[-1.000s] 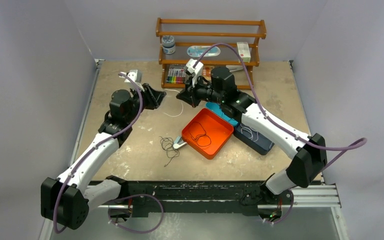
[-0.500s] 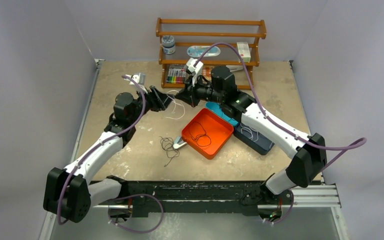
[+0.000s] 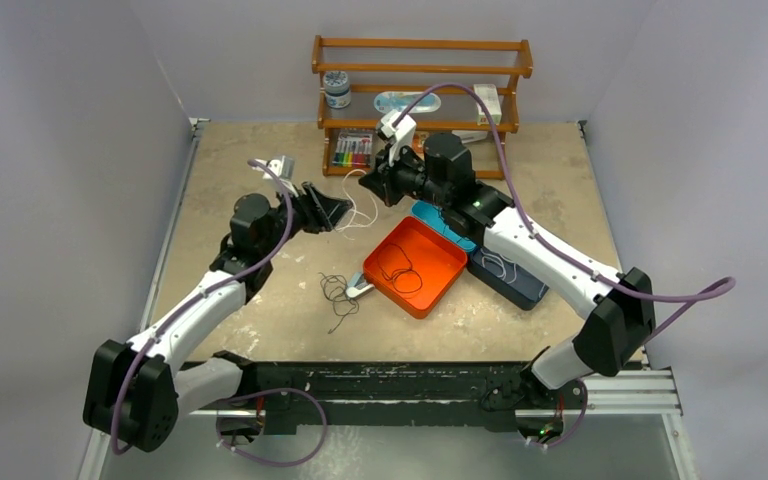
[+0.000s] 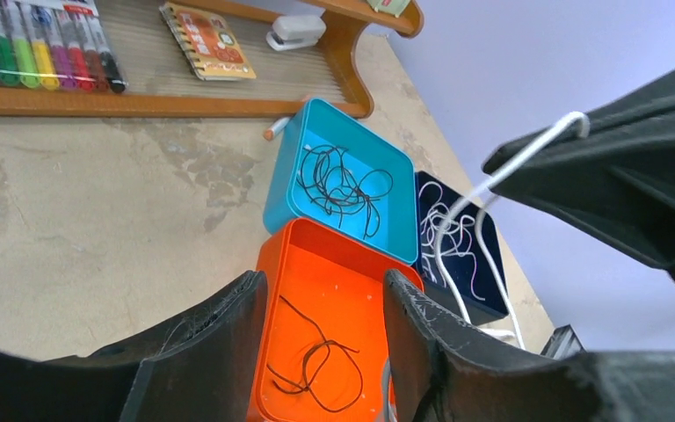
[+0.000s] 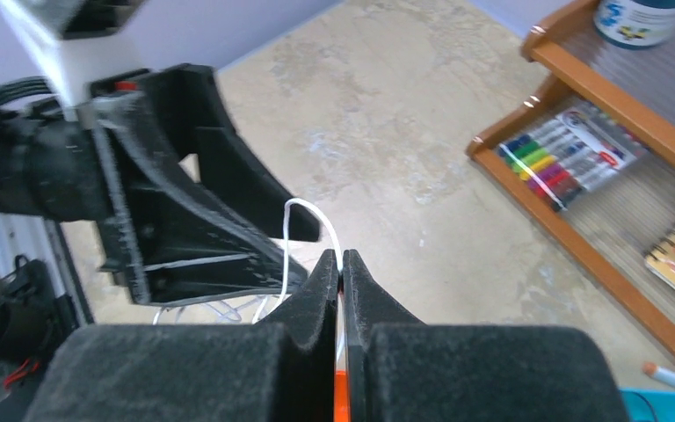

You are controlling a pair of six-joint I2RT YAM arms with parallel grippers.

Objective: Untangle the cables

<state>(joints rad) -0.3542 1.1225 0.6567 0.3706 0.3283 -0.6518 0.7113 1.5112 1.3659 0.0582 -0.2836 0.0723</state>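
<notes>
My left arm (image 3: 175, 330) and right arm (image 3: 560, 270) are showing white shells (image 3: 200, 300) between bulky black joints (image 3: 615, 325), and a purple hose (image 3: 500, 165) is running along each. My left hand (image 3: 343, 212) and right hand (image 3: 367, 183) are wearing matte black wedge-shaped fingers (image 4: 211, 352), a white camera block (image 3: 396, 130) sitting behind each.

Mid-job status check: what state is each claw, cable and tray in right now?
Left claw: open.
Right claw: shut on the raised white cable.
Raised white cable: pinched, looping below the right claw.
Loose black cable: tangled on the table beside the orange tray.
Orange tray: holds a single black cable.
Teal tray: holds a black tangle.
Dark blue tray: holds a white coil.
</notes>
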